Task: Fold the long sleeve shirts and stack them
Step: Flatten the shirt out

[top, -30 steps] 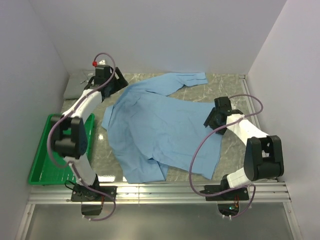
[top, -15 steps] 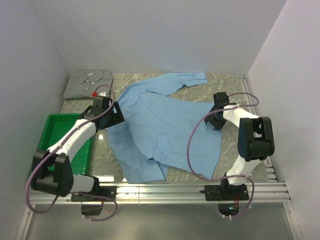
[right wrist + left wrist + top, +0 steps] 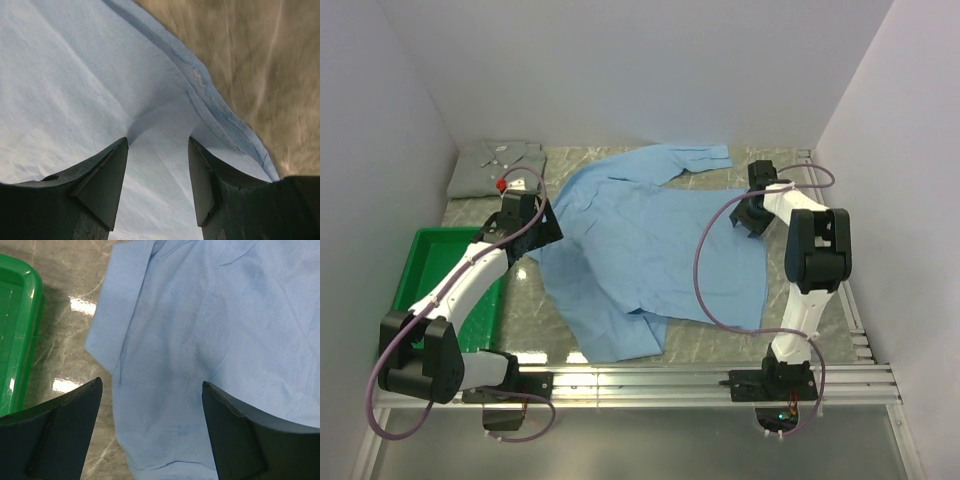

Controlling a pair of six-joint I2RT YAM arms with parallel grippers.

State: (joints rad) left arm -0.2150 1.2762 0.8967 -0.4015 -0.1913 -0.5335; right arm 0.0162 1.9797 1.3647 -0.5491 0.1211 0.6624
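Note:
The light blue shirt lies spread out and creased in the middle of the table. The pale grey-green shirt lies folded at the back left corner. My left gripper hovers open over the blue shirt's left edge; the left wrist view shows its jaws wide apart above the cloth. My right gripper is at the shirt's right edge. In the right wrist view a raised ridge of blue cloth runs between its jaws, beside the hem.
A green plastic tray sits at the left front, also in the left wrist view. White walls close in the table on three sides. Marbled table surface shows right of the shirt. A metal rail runs along the front.
My left arm swung from the back corner to the blue shirt's left edge, uncovering the grey-green shirt. My right gripper moved toward the back, and the shirt's right side shifted back with it.

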